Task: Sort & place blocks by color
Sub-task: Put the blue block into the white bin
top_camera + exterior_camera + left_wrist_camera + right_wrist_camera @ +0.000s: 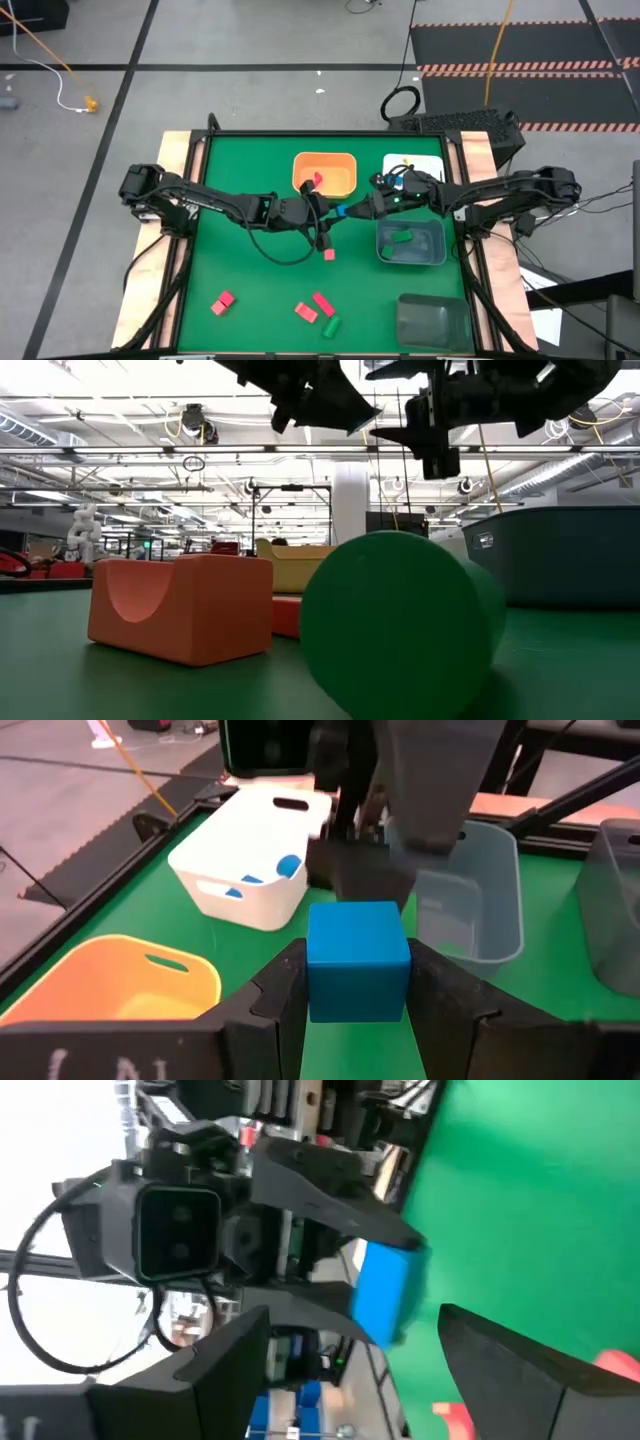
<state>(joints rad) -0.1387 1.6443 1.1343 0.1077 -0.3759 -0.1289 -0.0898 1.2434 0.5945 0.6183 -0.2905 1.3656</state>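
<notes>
A blue cube block (pixel 341 211) hangs above the table's middle, shut in my left gripper (pixel 330 212) (pixel 358 970). My right gripper (pixel 358 210) (pixel 350 1370) faces it from the right, open, its fingers standing on either side of the cube (pixel 390 1290) without visibly touching it. Red blocks (pixel 222 302) (pixel 315 307) (pixel 329 254) and a green one (pixel 331 326) lie on the near half of the mat. One red block (pixel 312 183) lies in the orange bin (pixel 345 165). Green blocks (pixel 400 238) are in the grey bin (pixel 438 250), and blue pieces (pixel 287 866) in the white bin (pixel 250 840). My left gripper pinches the blue cube between its two fingers (pixel 285 985), on two opposite side faces (pixel 318 970). The fingers come level from the table's left. The cube is lifted clear of the mat and sits square in the hold.
A second dark grey bin (pixel 432 322) stands at the near right corner. In the low view a green cylinder (pixel 400 620) and a red arched block (pixel 180 605) lie close to the near edge. Bare mat (pixel 230 250) spreads on the left half.
</notes>
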